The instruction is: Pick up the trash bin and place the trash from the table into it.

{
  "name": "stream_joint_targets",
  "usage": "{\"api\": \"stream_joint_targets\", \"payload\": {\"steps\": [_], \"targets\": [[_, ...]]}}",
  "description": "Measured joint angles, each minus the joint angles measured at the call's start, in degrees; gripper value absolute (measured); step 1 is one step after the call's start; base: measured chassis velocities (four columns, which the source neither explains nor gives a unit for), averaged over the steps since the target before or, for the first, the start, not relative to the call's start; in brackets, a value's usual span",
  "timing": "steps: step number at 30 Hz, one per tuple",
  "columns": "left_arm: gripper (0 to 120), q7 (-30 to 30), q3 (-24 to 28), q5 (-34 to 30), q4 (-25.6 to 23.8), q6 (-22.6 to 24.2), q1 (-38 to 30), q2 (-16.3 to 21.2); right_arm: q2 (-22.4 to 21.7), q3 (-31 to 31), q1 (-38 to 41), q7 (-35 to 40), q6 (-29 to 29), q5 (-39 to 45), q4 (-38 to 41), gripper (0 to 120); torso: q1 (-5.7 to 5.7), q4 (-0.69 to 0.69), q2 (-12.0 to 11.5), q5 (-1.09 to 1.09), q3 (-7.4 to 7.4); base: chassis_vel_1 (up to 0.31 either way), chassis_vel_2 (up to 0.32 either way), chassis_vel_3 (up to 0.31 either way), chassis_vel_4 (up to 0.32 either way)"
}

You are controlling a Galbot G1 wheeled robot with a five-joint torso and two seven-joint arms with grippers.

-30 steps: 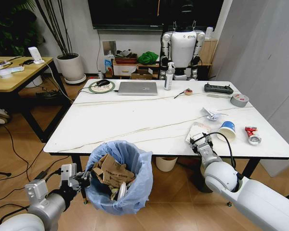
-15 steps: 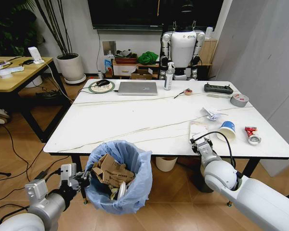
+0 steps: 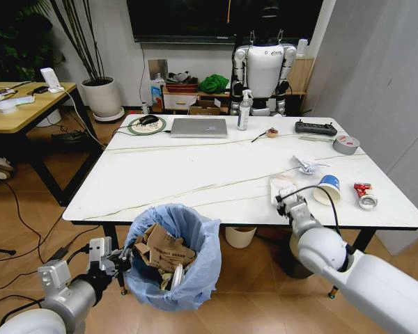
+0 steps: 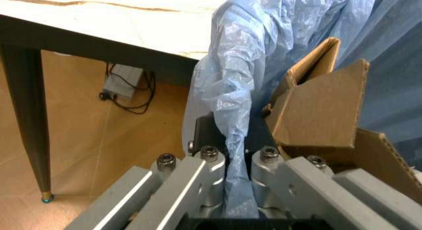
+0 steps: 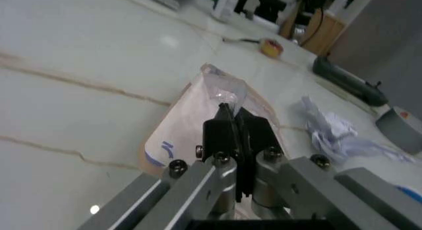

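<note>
Even indoor light; right wrist view blurred.

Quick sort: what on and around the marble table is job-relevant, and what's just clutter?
Job:
trash bin, rim pinched by left tool
white packet, pinched by right tool
paper wad
paper cup
table

Clutter:
laptop
tape roll
spray bottle
black controller
</note>
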Motion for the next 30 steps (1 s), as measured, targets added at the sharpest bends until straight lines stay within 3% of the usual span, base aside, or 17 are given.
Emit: {"api": "stream_joint_targets", "payload": {"steps": [8, 11, 13, 15, 16, 20, 30], "targets": [[0, 0.02, -0.02, -0.17, 0.28, -0.17, 0.01, 0.26, -1.85, 0.3, 4.12, -4.73, 5.66, 3.63, 4.53, 0, 0.0, 0.01, 0.0, 0.0, 0.0, 0.0, 0.0, 0.0, 0.0], [0, 0.02, 0.18, -0.2, 0.24, -0.2, -0.07, 0.08, -3.16, 0.78, 4.79, -10.32, 13.05, 7.2, 7.51, 0, 0.0, 0.0, 0.0, 0.0, 0.0, 0.0, 0.0, 0.0, 0.0], [0, 0.02, 0.26, -0.19, 0.24, -0.21, 0.02, 0.06, -5.22, 0.88, 4.95, -17.97, 19.93, 8.9, 9.47, 0, 0.0, 0.01, 0.0, 0.0, 0.0, 0.0, 0.0, 0.0, 0.0], [0, 0.02, 0.26, -0.18, 0.24, -0.2, 0.07, 0.09, -5.93, 0.91, 4.92, -20.7, 21.93, 9.4, 9.92, 0, 0.0, 0.01, 0.0, 0.0, 0.0, 0.0, 0.0, 0.0, 0.0], [0, 0.02, 0.26, -0.17, 0.2, -0.21, 0.16, 0.14, -7.52, 0.98, 4.7, -27.38, 25.95, 10.97, 10.69, 0, 0.0, 0.0, 0.0, 0.0, 0.0, 0.0, 0.0, 0.0, 0.0], [0, 0.03, 0.09, -0.17, -0.03, -0.21, 0.32, 0.28, -11.02, 0.16, 4.65, -42.12, 35.1, 14.66, 13.6, 0, 0.0, 0.01, 0.0, 0.0, 0.0, 0.0, 0.0, 0.0, 0.0], [0, 0.03, 0.1, -0.22, -0.27, -0.22, 0.18, 0.2, -14.21, -3.46, 6.6, -51.22, 39.12, 20.06, 20.17, 0, 0.0, 0.01, 0.0, 0.0, 0.0, 0.0, 0.0, 0.0, 0.0]]}}
